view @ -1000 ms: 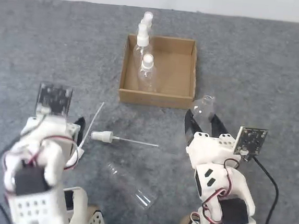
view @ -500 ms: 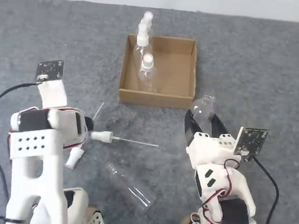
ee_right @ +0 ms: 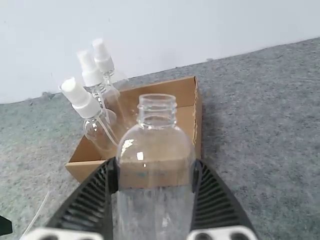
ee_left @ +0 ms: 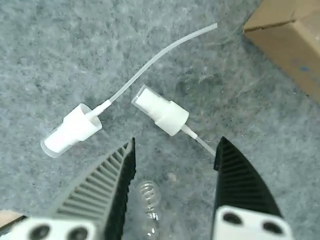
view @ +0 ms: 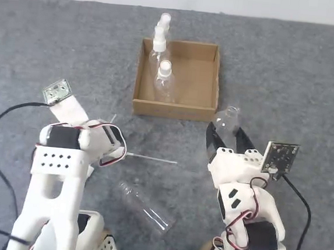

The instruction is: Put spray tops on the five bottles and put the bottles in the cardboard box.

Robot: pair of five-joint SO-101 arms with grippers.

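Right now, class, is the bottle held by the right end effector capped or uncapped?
Uncapped: the bottle shows a bare, open threaded neck with nothing screwed onto it.

1. Bottles, total count: 5.
2. Capped bottles (view: 164,85), spray tops fitted: 3.
3. Uncapped bottles: 2, namely the upright bottle (view: 228,120) and the lying bottle (view: 146,206).
4. Loose spray tops: 2, namely the curved-tube top (ee_left: 70,131) and the straight-tube top (ee_left: 162,113).
5. Cardboard box (view: 197,75): 1.
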